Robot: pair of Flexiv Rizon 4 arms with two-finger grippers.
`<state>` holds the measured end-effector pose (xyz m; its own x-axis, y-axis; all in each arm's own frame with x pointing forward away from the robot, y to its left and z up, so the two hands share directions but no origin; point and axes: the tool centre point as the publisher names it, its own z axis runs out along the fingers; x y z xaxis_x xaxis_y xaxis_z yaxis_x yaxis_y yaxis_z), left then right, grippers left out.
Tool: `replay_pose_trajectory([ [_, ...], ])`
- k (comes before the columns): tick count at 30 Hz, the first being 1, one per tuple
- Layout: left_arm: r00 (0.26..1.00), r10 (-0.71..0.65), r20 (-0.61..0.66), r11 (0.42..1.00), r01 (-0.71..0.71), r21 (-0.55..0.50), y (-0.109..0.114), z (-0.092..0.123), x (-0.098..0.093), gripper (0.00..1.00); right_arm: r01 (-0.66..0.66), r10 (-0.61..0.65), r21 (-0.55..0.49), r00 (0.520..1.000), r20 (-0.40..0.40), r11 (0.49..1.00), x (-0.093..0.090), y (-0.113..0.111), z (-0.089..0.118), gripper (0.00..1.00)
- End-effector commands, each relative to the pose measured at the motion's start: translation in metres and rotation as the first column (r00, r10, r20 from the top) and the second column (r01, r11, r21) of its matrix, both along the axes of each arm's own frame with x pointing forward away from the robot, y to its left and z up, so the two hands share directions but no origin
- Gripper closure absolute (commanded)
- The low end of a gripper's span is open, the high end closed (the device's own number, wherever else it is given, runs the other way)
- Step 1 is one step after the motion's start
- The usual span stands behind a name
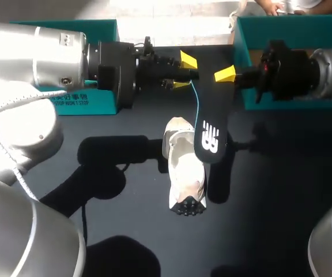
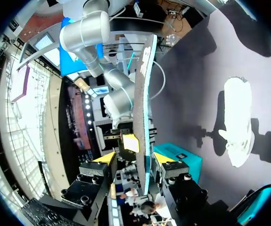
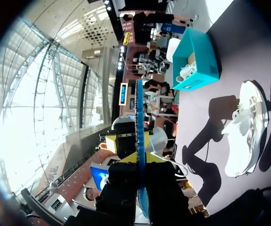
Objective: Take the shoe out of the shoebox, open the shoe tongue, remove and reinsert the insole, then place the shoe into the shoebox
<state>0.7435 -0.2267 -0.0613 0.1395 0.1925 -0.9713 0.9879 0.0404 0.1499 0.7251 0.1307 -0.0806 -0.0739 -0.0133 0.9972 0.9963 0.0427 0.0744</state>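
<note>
The black insole (image 1: pixel 211 135) with a white logo hangs above the dark table, and my right gripper (image 1: pixel 226 75) is shut on its upper end. My left gripper (image 1: pixel 184 72) is beside it, open, its yellow fingertips either side of the insole's edge. In the left wrist view the insole (image 2: pixel 142 117) stands edge-on between the fingers of the left gripper (image 2: pixel 134 159), with a gap on one side. Seen from the right wrist, the right gripper (image 3: pixel 140 162) pinches the insole (image 3: pixel 139 108). The white shoe (image 1: pixel 183 167) lies on the table below (image 2: pixel 236 122) (image 3: pixel 246 127).
One teal shoebox part (image 1: pixel 68 86) stands at the back left under my left arm, another (image 1: pixel 293 57) at the back right under my right arm. A thin blue line by the insole is the edge of its underside.
</note>
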Motion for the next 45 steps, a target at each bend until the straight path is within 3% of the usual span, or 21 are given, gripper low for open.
replay_pose_trajectory([
  [1,1.0,-0.004,0.0,0.998,0.004,-0.058,-0.016,-0.002,0.004,0.66,0.0,0.0,-0.002,1.0,-0.001,1.0,0.0,0.004,-0.001,1.0],
  [7,1.0,-0.006,-0.007,0.998,0.006,-0.06,-0.021,-0.005,0.002,0.62,0.0,0.0,-0.006,1.0,-0.003,1.0,0.0,0.003,-0.001,1.0],
  [13,1.0,0.005,-0.017,0.999,-0.005,-0.044,-0.022,-0.012,0.004,0.65,0.002,-0.002,-0.012,1.0,-0.004,1.0,-0.001,0.002,-0.001,1.0],
  [16,1.0,0.015,-0.022,0.999,-0.015,-0.043,-0.024,-0.016,0.004,0.69,0.002,-0.003,-0.013,1.0,-0.005,1.0,-0.001,0.001,0.0,1.0],
  [18,0.999,0.022,-0.026,0.999,-0.024,-0.047,-0.027,-0.018,0.003,0.8,0.003,-0.003,-0.014,1.0,-0.005,1.0,-0.001,0.001,0.0,1.0],
  [21,0.999,0.026,-0.027,0.998,-0.027,-0.049,-0.03,-0.021,0.001,0.86,0.002,-0.002,-0.015,1.0,-0.007,1.0,-0.002,0.003,0.0,1.0],
  [32,0.999,0.029,-0.035,0.998,-0.031,-0.051,-0.031,-0.024,-0.001,0.88,-0.002,0.002,-0.015,1.0,-0.011,1.0,-0.003,0.005,-0.001,1.0],
  [35,0.999,0.027,-0.035,0.998,-0.028,-0.053,-0.032,-0.025,-0.001,0.98,-0.004,0.004,-0.015,1.0,-0.012,1.0,-0.004,0.007,-0.001,1.0],
  [39,0.999,0.018,-0.037,0.998,-0.02,-0.056,-0.032,-0.025,-0.002,1.0,-0.003,0.003,-0.011,1.0,-0.01,1.0,-0.006,0.008,-0.002,1.0],
  [41,0.999,0.013,-0.044,0.998,-0.016,-0.056,-0.031,-0.025,-0.002,1.0,0.0,0.0,-0.01,1.0,-0.006,1.0,-0.007,0.007,-0.002,0.3],
  [42,0.999,0.013,-0.048,0.998,-0.015,-0.057,-0.03,-0.025,-0.002,1.0,0.013,-0.013,-0.015,1.0,0.005,1.0,-0.008,0.005,-0.002,0.0],
  [45,0.998,0.012,-0.057,0.998,-0.015,-0.06,-0.024,-0.024,-0.003,1.0,0.021,-0.021,-0.014,1.0,0.018,1.0,-0.011,-0.002,-0.005,0.0],
])
